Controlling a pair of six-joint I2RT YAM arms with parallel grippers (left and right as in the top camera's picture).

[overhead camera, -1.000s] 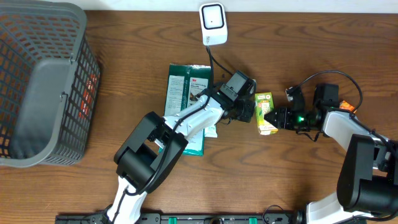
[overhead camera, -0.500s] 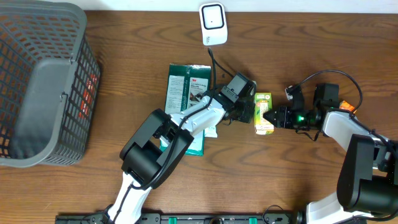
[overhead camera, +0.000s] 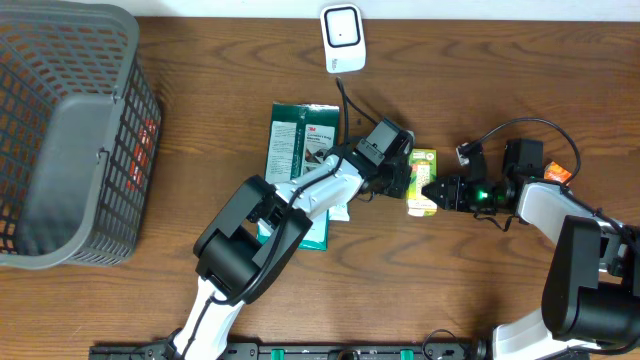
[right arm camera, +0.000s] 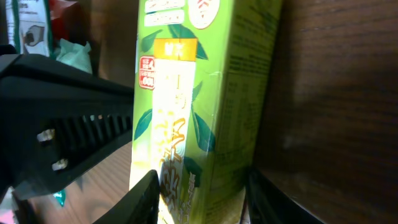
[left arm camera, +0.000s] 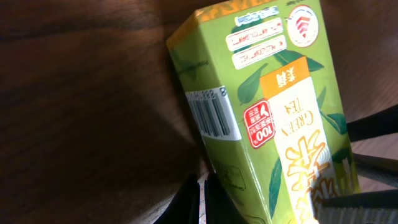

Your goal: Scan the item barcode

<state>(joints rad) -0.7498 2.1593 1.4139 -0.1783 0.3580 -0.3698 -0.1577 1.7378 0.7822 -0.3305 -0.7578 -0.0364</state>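
Nothing scanned yet: the right gripper straddles the green tea carton (pinching or not, I cannot tell), left gripper pressed together beside; scanner stands far.

Green tea carton: light green with a darker leaf print, orange-yellow top edge, yellow lettering, red-and-white badge. Barcode: black bars on white. Table: brown wood grain. Basket: dark grey mesh. Scanner: white. Packet: dark green.
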